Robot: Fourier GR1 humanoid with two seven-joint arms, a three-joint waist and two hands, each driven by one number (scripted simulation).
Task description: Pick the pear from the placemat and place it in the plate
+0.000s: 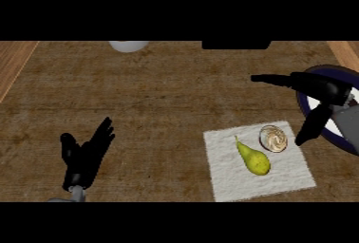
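Looking down from the head view, I judge that the task is at its very beginning; no step of it is done. The pear lies on its side on the white placemat, with the stem toward the far side, and nothing touches it. Just beside it on the mat lies a small round swirled thing. I think it is a bun, but I cannot be sure.

The right robot hand hovers over the dark-rimmed plate at the right edge of the table. It is spread wide and holds nothing: part of it stretches to the left and part hangs down toward the mat's corner. It is near the pear but apart from it. The left robot hand rests spread, fingers up, at the lower left, well apart from everything.

In my judgement all the work is left: to reach the pear, close on it, lift it, and carry it the short way to the plate.
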